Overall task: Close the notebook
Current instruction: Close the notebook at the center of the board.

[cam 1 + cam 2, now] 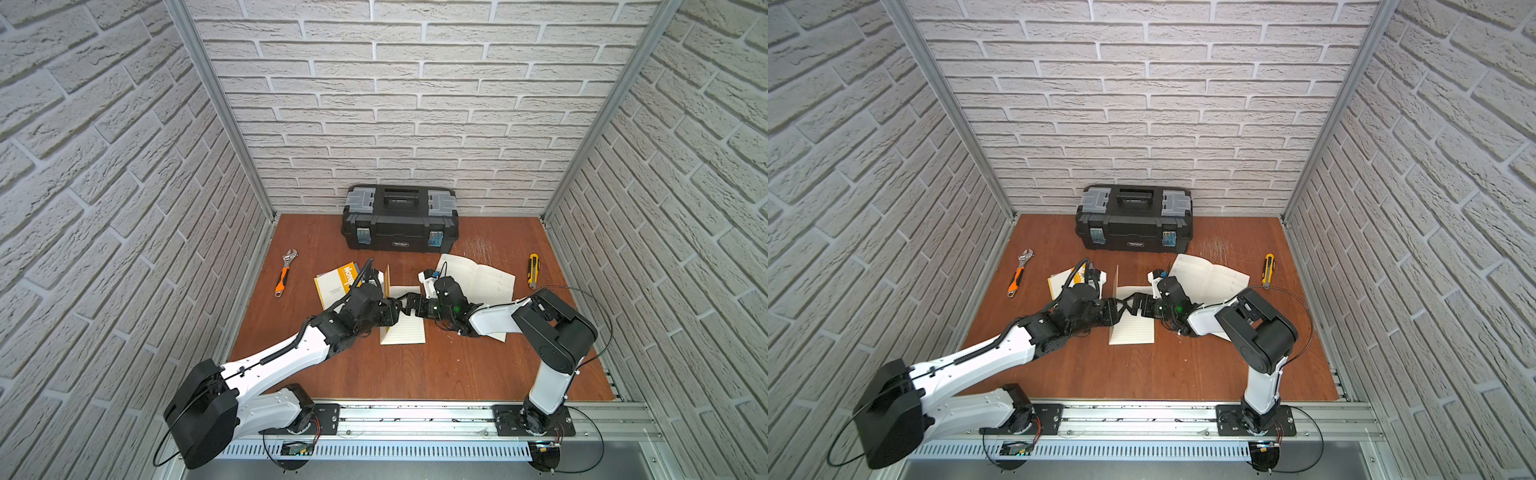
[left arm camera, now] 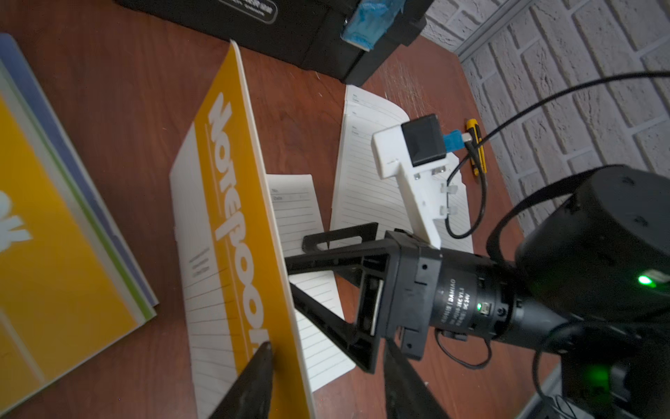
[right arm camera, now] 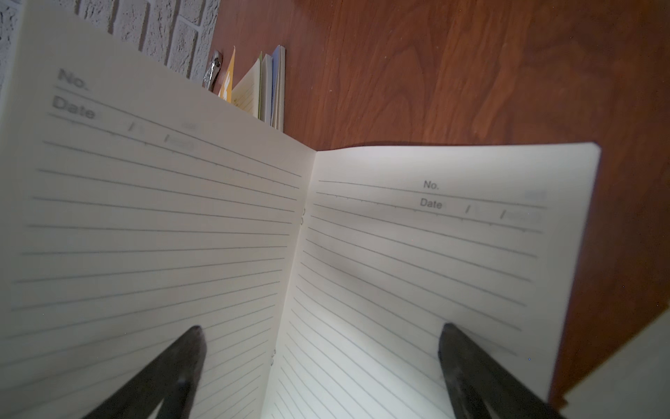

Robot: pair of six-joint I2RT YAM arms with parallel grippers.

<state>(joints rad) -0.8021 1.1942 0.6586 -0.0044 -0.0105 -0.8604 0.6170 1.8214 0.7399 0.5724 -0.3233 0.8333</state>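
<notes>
The notebook (image 1: 405, 332) lies mid-table, half open. Its yellow cover (image 2: 235, 203) stands on edge while the lined right-hand page (image 1: 1133, 330) lies flat. My left gripper (image 2: 328, 344) is open and straddles the raised cover's edge, one finger (image 2: 253, 381) on the yellow outer side and the other on the page side. From the other side, my right gripper (image 3: 322, 330) is open inside the fold, over the lined pages (image 3: 417, 254), with its fingertips up against the raised half. The two grippers meet at the notebook in both top views, left gripper (image 1: 399, 309) and right gripper (image 1: 410, 300).
A black toolbox (image 1: 400, 218) stands at the back wall. A second notebook (image 1: 482, 278) lies open behind my right arm. A stack of shut notebooks (image 1: 334, 284) sits under my left wrist. A wrench (image 1: 284, 272) lies far left, a yellow utility knife (image 1: 532, 271) far right.
</notes>
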